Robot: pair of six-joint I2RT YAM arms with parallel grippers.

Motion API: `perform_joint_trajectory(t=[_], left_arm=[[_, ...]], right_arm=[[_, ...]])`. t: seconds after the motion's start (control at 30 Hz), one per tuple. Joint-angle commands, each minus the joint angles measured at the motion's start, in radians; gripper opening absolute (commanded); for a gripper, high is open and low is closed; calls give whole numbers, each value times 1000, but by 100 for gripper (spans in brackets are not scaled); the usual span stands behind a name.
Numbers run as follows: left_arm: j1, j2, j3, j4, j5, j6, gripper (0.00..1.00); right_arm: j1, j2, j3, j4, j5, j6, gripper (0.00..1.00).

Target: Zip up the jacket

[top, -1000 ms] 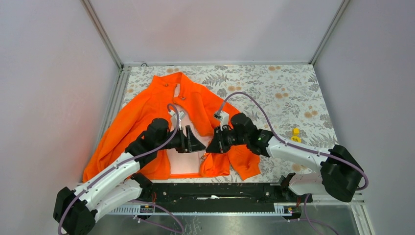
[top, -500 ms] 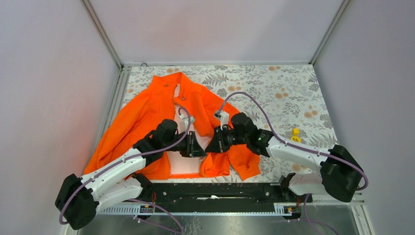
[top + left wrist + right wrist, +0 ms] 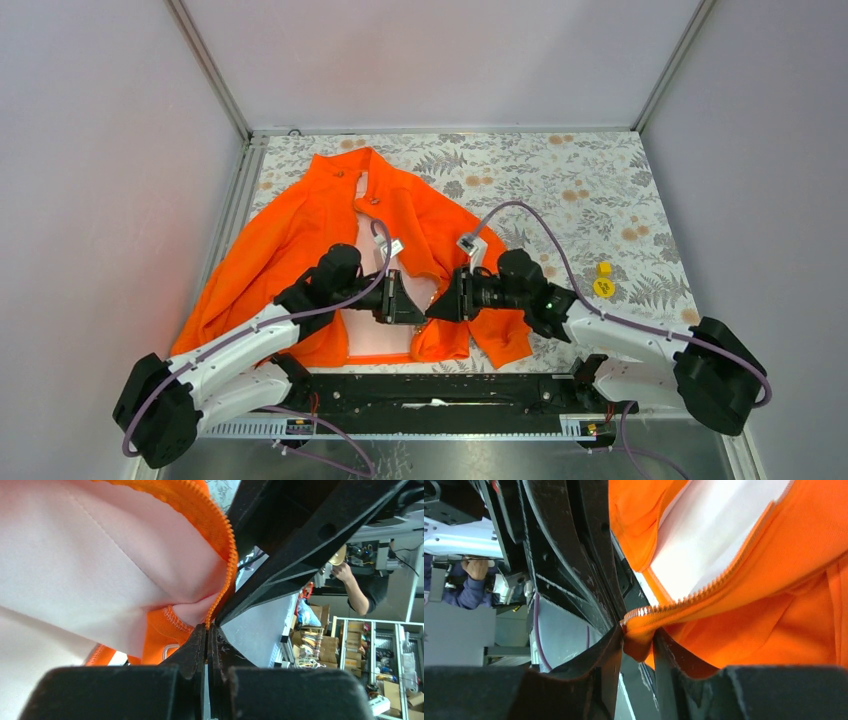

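The orange jacket (image 3: 300, 225) lies open on the table's left half, its pale lining (image 3: 375, 330) showing. Both grippers meet tip to tip at the right front edge near the hem. My left gripper (image 3: 417, 308) is shut on that zipper edge; in the left wrist view the orange zipper teeth (image 3: 223, 540) run down into its closed tips (image 3: 207, 627). My right gripper (image 3: 434, 310) stands slightly open, with a fold of the orange zipper edge (image 3: 704, 592) still between its fingers (image 3: 639, 631). A metal ring, likely the zipper slider's pull, shows low in the left wrist view.
A small yellow object (image 3: 603, 286) lies on the floral table cover (image 3: 580, 190) to the right of the jacket. A black rail (image 3: 430, 392) runs along the near edge. Grey walls close in both sides and the back.
My left gripper moved right to the zipper edge and shut on it. My right gripper's jaws parted, and the right arm shifted lower and to the right.
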Motion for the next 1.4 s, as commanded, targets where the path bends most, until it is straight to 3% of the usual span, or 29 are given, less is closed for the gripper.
perform_joint_trajectory(t=[0.0, 0.1, 0.23, 0.43, 0.7, 1.03, 1.1, 1.23, 1.37], left_arm=[[-2, 9, -18, 195, 101, -56, 0], [-2, 13, -23, 209, 106, -62, 0], [-2, 17, -27, 223, 104, -71, 0], [-2, 17, -43, 250, 79, -93, 0], [0, 11, -56, 269, 56, -111, 0], [7, 6, -92, 384, 6, -211, 0], [7, 24, -113, 458, 20, -253, 0], [9, 46, -130, 520, 16, -290, 0], [8, 47, -131, 534, 7, -300, 0]], right_arm=[[-7, -71, -130, 326, 18, 174, 42], [-6, -80, -221, 530, 23, 273, 52], [-6, -67, -232, 601, 11, 310, 54], [-6, -39, -252, 729, 3, 375, 53], [-6, -15, -280, 831, 9, 422, 43], [-6, 3, -281, 869, 29, 445, 47], [-5, 15, -280, 907, 46, 472, 43], [-5, 37, -275, 932, 97, 511, 25], [-6, 53, -265, 936, 125, 517, 16]])
